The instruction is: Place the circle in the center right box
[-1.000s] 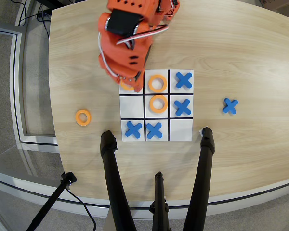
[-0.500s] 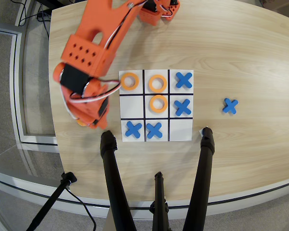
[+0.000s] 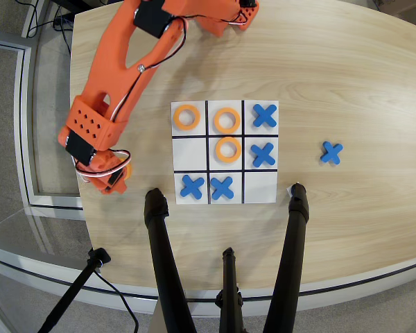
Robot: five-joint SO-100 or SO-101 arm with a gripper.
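Note:
The white 3x3 board (image 3: 225,201) lies mid-table. Three orange rings sit on it: top-left cell (image 3: 186,117), top-middle cell (image 3: 227,120) and central cell (image 3: 227,149). The middle-row cell of the left column (image 3: 189,153) is empty. The orange arm (image 3: 118,62) reaches down the left side of the table. My gripper (image 3: 116,175) points down near the table's left edge, left of the board. A sliver of a fourth orange ring (image 3: 128,171) shows at its tip. The arm hides the jaws, so I cannot tell whether they hold the ring.
Blue X pieces fill the top-right (image 3: 265,115), middle-right (image 3: 263,154), bottom-left (image 3: 192,186) and bottom-middle (image 3: 222,187) cells. One more X (image 3: 331,152) lies on the table right of the board. Black tripod legs (image 3: 163,263) (image 3: 291,257) rise at the front edge.

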